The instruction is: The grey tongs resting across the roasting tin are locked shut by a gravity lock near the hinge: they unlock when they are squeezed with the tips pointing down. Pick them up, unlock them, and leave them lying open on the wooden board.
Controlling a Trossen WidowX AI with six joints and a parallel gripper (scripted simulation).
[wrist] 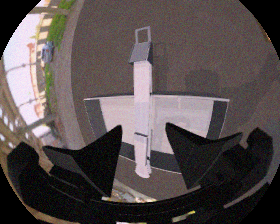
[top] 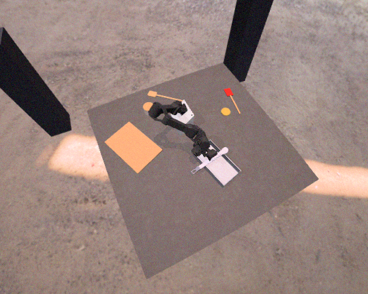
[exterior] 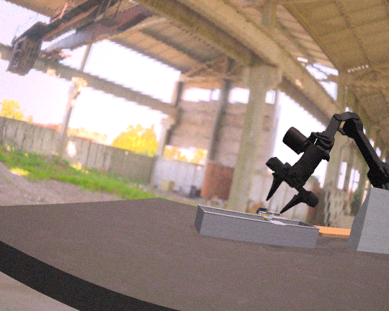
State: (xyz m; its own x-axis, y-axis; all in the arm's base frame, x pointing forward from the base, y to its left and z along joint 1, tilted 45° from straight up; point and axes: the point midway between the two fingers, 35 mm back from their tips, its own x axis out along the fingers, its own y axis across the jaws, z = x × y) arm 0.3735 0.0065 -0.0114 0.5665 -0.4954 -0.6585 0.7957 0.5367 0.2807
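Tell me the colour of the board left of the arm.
Light orange wood tone; the wooden board shows best in the top view.

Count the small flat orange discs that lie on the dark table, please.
2. One orange disc lies beside the red spatula; the other orange disc lies near the arm's base, partly hidden by the arm.
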